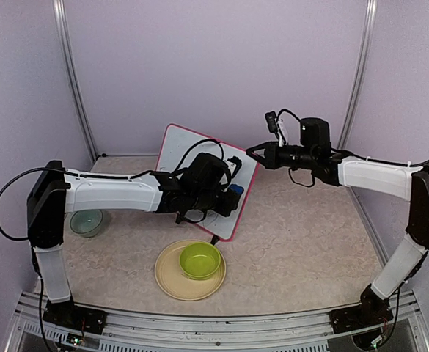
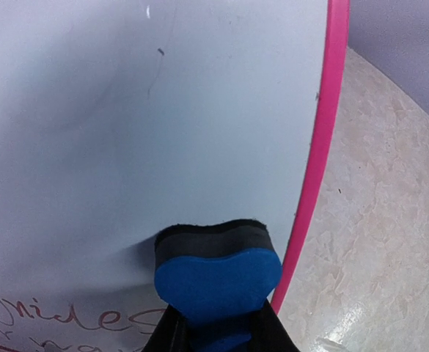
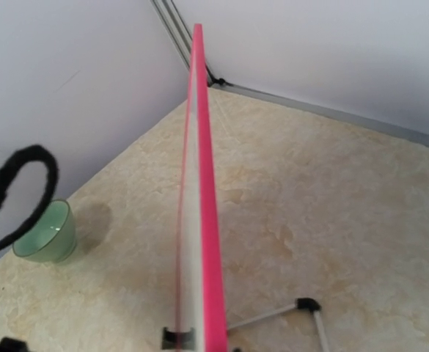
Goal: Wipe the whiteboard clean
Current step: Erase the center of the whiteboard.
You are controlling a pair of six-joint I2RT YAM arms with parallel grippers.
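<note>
**Top camera.** The whiteboard (image 1: 188, 150) stands tilted on the table (image 1: 302, 227). The left arm reaches across its face and hides its lower middle. Only the upper left of the face and the pink frame (image 1: 245, 202) down the right side show clearly, and any writing is too small to tell from here. The left gripper (image 1: 231, 192) is closed on a blue eraser (image 1: 236, 190) held against the whiteboard close to that frame. Its fingers are mostly lost against the dark wrist. The right gripper (image 1: 254, 152) meets the whiteboard's upper right edge, but its fingers cannot be read at this size. In front of the whiteboard lies a yellow plate (image 1: 169, 282) with a green bowl (image 1: 199, 260) in it. Left of the whiteboard, a pale green cup (image 1: 88, 222) is partly covered by the left arm.

**Left wrist.** The whiteboard fills most of the view and is cut off at the top, left and bottom. The eraser's dark felt touches the face just beside the frame. The fingers gripping it are cropped at the bottom edge. Reddish handwriting (image 2: 53, 319) sits at the lower left and is cut off there. Above it the face is bare except for a few faint marks.

**Right wrist.** The whiteboard is seen edge-on, as a thin pink line, so its face is hidden. The right gripper is closed on the frame, with only small dark bits of it showing at the bottom edge. A black foot (image 3: 307, 303) on a thin leg shows to the right of the whiteboard. A blurred black cable (image 3: 20, 192) loops at the left.
</note>
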